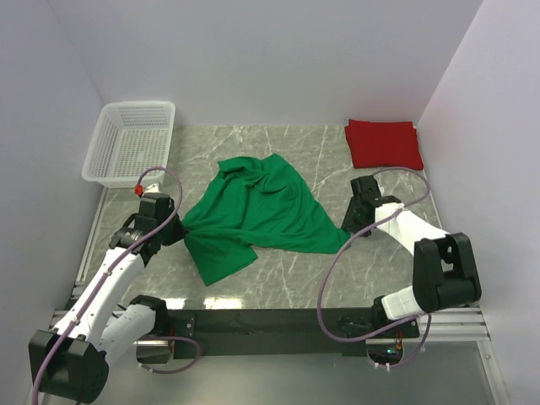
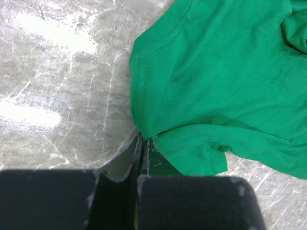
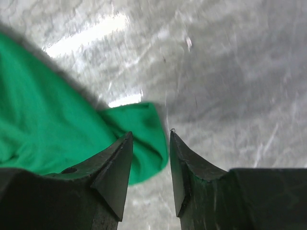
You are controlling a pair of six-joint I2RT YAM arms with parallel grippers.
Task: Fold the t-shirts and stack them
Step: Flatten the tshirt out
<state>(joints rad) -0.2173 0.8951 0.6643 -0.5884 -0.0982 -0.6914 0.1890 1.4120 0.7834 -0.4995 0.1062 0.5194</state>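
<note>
The left gripper (image 2: pixel 144 143) pinches the hem of the green t-shirt (image 1: pixel 261 211). The right gripper (image 3: pixel 149 143), spread over another corner, should bite deep before both pull flat.

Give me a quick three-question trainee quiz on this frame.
1. True or false: the red t-shirt lies folded at the far right corner of the table.
2. Which is shut on the green t-shirt? A) left gripper B) right gripper C) both
3. Fill in: the white mesh basket stands at the table's far ___ corner.
Key: 1 true; 2 A; 3 left.
</note>
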